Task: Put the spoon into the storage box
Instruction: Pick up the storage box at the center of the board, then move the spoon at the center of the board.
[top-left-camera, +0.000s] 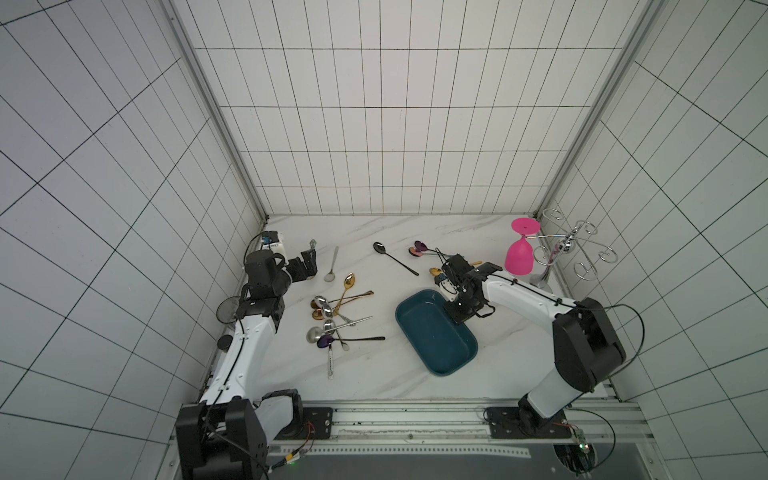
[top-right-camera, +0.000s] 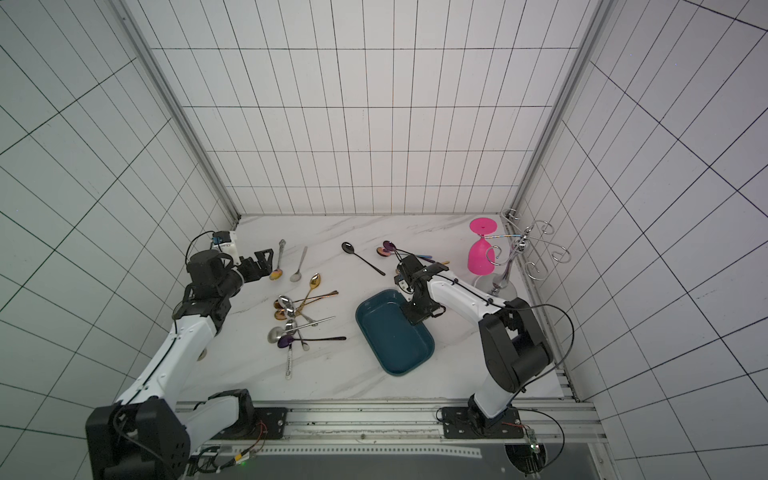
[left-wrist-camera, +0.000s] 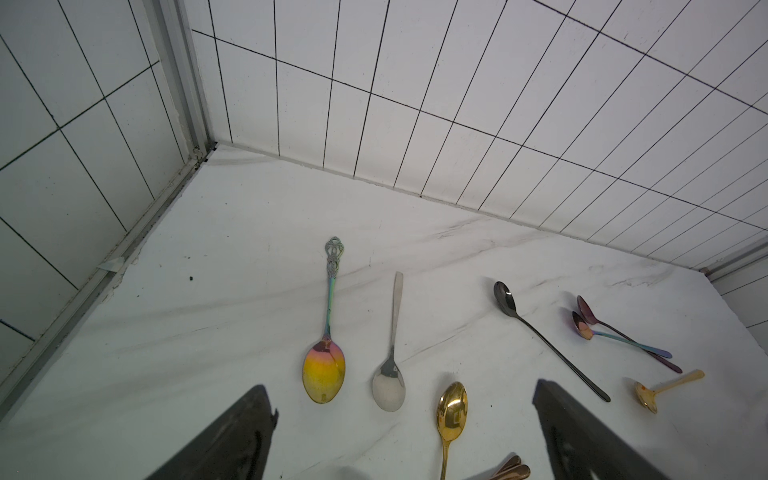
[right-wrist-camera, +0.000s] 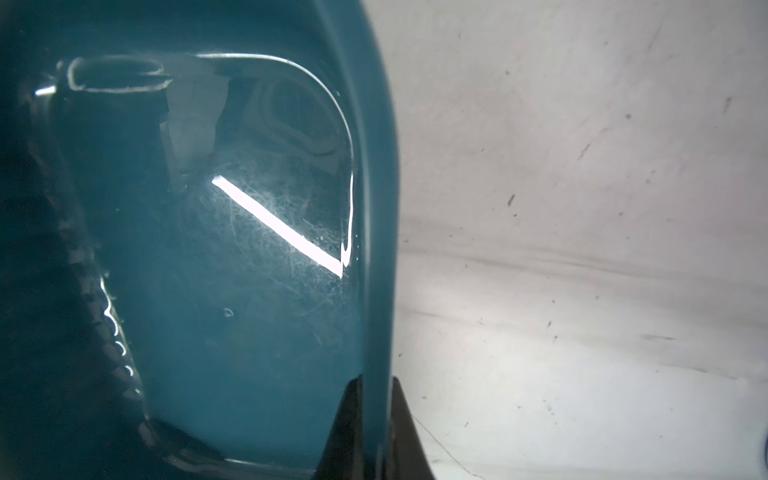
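Top views, near end first: box (top-left-camera: 434, 338) sits lower centre of the table (top-left-camera: 374, 386), long axis diagonal; same spot in both top views (top-right-camera: 392, 338); right wrist view shows its floor glossy and scuffed, with one bright light streak.

Right gripper (top-left-camera: 457, 316) is down on the box's far-right rim; in the wrist view its fingers (right-wrist-camera: 345, 415) stand one each side of the rim wall, pinched tight on it; so it is clamped on the box, no spoon in it.

Spoon pile (top-left-camera: 332, 322) lies left of the box, well apart from it; silver, gold, copper and purple spoons cross each other, all flat on the table.

Left gripper (top-left-camera: 309, 262) is centre-left, beyond the pile; jaws wide, gripping nothing; in its wrist view the fingers (left-wrist-camera: 232, 436) fill the lower corners; between them lie the rainbow spoon (left-wrist-camera: 328, 332) and silver spoon (left-wrist-camera: 390, 365), side by side, bowls toward the camera; gold spoon (left-wrist-camera: 451, 411) is lower centre.

Farther back: black spoon (top-left-camera: 395, 258) lies alone, upper centre of the table; a purple spoon and a copper-bowled, blue-handled one lie touching just right of it; small gold spoon (top-left-camera: 435, 272) is partly hidden behind the right wrist.

Far right: pink goblet (top-left-camera: 519, 255) is upside down at an arm of the wire rack (top-left-camera: 575, 245).
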